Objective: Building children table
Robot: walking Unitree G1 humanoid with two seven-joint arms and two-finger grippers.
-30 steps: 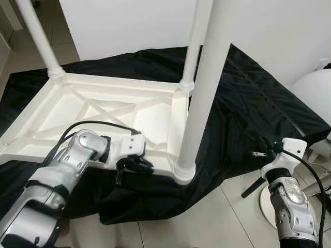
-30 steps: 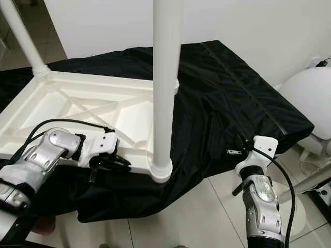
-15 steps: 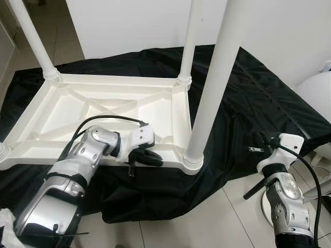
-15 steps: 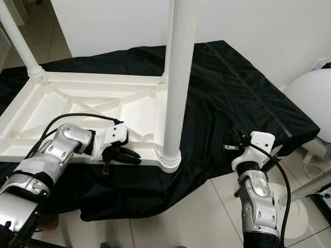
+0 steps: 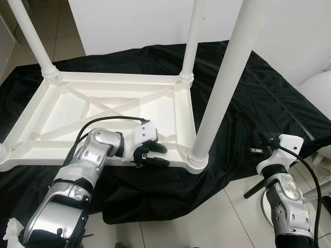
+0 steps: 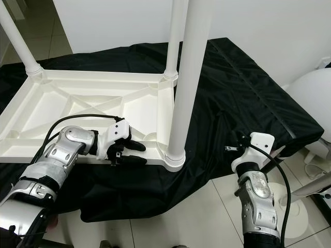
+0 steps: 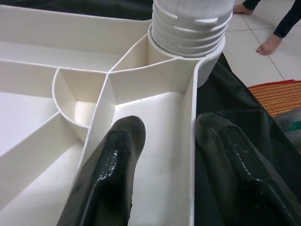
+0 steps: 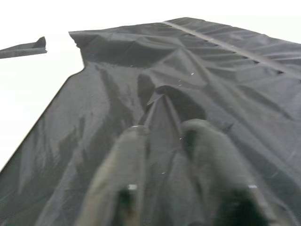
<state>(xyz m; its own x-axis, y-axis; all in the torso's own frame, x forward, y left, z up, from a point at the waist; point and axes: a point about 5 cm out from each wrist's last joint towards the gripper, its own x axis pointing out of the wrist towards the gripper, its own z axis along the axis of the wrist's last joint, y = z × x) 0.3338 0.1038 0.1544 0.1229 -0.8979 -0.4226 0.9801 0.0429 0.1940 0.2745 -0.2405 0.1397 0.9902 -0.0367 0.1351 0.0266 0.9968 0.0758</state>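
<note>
Ideally the left gripper (image 5: 153, 155) should close squarely on the tabletop's (image 5: 77, 111) near rim and not skew, since three legs already stand in their sockets. Its fingers (image 7: 111, 165) are parted astride that rim wall (one inside the tray, one outside over the black cloth (image 5: 248, 103)), just beside the nearest leg (image 5: 222, 88). The right gripper (image 6: 239, 144) hovers over the cloth, well apart; its fingers seem slightly parted, though blur hinders judgement.
</note>
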